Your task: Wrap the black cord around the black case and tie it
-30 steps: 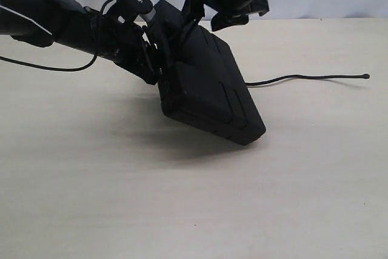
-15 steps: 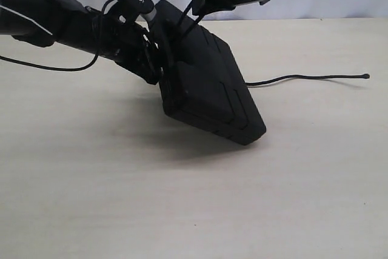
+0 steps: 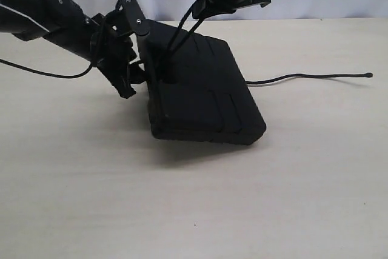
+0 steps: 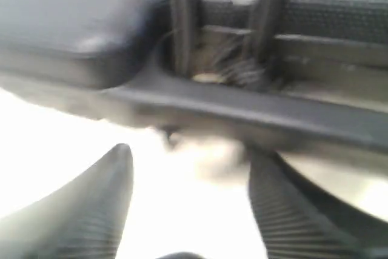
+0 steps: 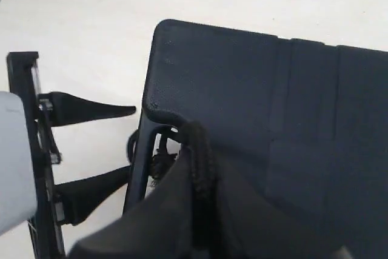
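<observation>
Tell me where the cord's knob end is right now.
In the exterior view the black cord's knob end lies on the table at the far right, well right of the black case.

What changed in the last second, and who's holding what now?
The left gripper opened, let go of the black case and backed off to the left; the case's raised left end dropped toward the table. The right gripper closed on the black cord above the case, strands taut. Unchanged: the cord's knobbed tail on the table and the case's near right corner.
</observation>
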### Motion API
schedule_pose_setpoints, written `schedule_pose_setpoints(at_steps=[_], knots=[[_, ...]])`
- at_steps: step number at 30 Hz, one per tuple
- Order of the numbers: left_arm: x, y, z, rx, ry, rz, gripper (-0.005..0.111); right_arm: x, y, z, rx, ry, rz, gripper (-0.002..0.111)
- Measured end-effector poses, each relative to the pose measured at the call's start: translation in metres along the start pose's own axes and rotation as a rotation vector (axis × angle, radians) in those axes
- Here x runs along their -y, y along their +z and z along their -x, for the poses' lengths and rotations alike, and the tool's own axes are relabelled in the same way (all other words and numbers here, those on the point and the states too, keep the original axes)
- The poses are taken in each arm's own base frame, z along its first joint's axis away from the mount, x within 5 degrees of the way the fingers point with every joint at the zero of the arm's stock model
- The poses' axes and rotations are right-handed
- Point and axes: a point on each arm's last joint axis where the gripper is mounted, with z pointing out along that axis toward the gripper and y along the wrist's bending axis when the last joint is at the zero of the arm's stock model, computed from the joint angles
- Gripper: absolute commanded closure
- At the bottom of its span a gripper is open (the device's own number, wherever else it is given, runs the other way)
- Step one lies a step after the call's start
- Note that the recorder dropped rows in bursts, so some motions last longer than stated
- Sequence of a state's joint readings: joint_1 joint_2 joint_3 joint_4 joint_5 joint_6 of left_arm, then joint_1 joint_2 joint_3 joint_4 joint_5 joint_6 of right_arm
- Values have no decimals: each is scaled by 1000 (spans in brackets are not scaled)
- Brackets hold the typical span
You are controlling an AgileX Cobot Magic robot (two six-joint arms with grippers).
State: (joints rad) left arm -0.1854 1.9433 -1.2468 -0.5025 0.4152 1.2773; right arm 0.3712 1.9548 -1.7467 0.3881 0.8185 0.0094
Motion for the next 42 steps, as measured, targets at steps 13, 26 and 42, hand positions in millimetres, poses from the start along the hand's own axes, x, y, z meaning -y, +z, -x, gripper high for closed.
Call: schedule_pose_setpoints(at_steps=[13, 26, 42], knots=[[-9, -33, 2, 72, -52, -46, 49, 1, -1, 3, 25, 0, -2, 104], [-13, -19, 15, 262, -191, -12, 49, 1, -1, 3, 25, -10, -2, 104], [-17, 1, 10, 364, -449, -60, 67, 1, -1, 0, -7, -61, -2, 96]])
